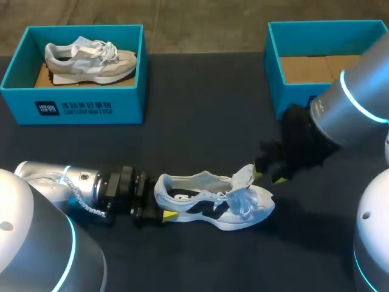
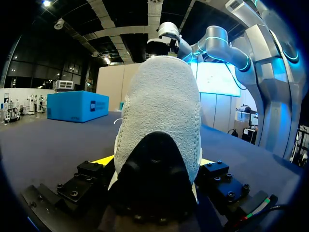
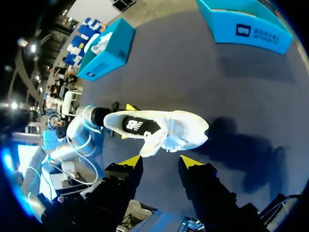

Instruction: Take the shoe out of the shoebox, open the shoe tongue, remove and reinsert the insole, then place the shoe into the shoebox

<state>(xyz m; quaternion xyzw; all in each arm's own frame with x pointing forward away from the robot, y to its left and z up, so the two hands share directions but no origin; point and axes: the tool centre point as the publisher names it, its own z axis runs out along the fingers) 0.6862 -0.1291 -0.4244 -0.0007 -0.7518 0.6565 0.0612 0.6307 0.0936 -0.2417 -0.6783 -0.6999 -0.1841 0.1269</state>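
Note:
A white shoe (image 1: 213, 204) with dark side panels lies on the dark table, toe to the right. My left gripper (image 1: 159, 198) is at the heel, one finger on each side, and grips it. In the left wrist view the heel (image 2: 159, 111) fills the space between the yellow tips of that gripper (image 2: 155, 162). The tongue (image 1: 244, 175) is pulled up and forward over the laces. Just right of the tongue, my right gripper (image 1: 269, 175) hangs open and holds nothing. The right wrist view has this gripper (image 3: 161, 162) above the shoe (image 3: 154, 128), with the tongue's tip (image 3: 150, 145) near one finger.
A blue shoebox (image 1: 73, 103) at the back left holds a second, grey-white shoe (image 1: 91, 61). Another blue shoebox (image 1: 273, 61) at the back right shows only its cardboard floor. My right arm crosses in front of that box.

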